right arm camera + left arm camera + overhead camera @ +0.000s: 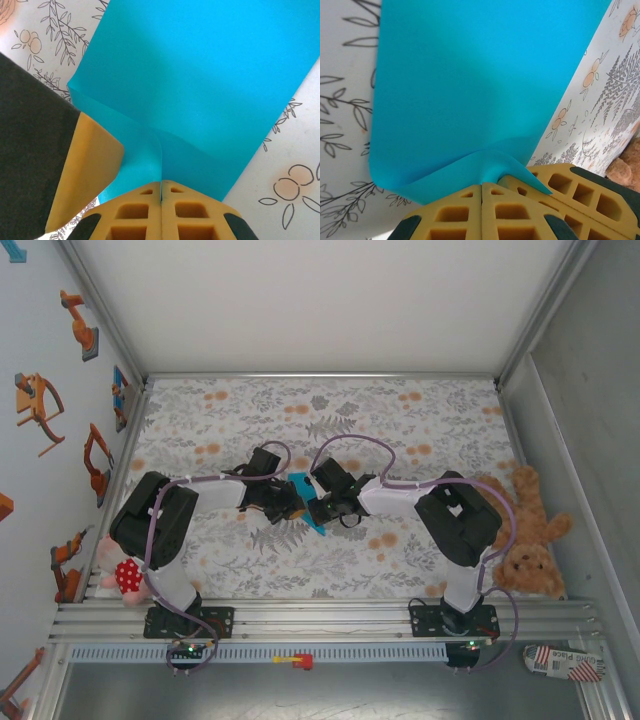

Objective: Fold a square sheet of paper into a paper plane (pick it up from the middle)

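Observation:
The square sheet of paper, bright turquoise, lies between my two grippers at the middle of the floral tablecloth. My left gripper comes in from the left and my right gripper from the right, tips nearly touching. In the left wrist view the sheet puckers into the closed seam of my left gripper, with the right gripper's yellow fingers just beside it. Seen from the right wrist, a crease in the sheet runs straight into my shut right gripper; the left gripper's fingers stand close on the left.
A brown teddy bear lies at the table's right edge. At the left edge, by the left arm's base, lies a small red-and-white plush toy. The floral tablecloth is bare toward the back wall. An aluminium rail runs along the front.

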